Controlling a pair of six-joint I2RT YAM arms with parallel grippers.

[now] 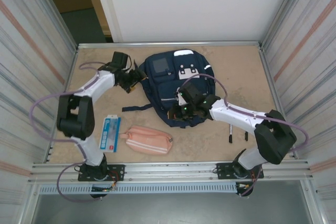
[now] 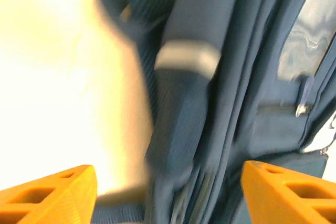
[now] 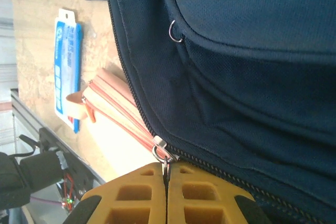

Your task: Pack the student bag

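The navy student bag [image 1: 170, 85] lies flat in the middle of the table, front patch up. At its upper left edge is my left gripper [image 1: 137, 75], by a dark strap. In the left wrist view the orange fingertips [image 2: 58, 190] stand wide apart and open, with the blurred strap [image 2: 181, 82] of the bag [image 2: 262, 108] between them but not clamped. My right gripper [image 1: 178, 109] is at the bag's near edge. There the right gripper [image 3: 167, 174] is shut on the metal zipper pull [image 3: 166, 162] of the bag [image 3: 236, 66].
A pink pencil pouch [image 1: 149, 140] lies near the front edge, close to the bag's lower side, and appears as the pouch [image 3: 113, 106] beside the zipper. A blue packet [image 1: 110, 132] lies left of it. Two pens [image 1: 231, 136] rest at the right. Metal walls close in both sides.
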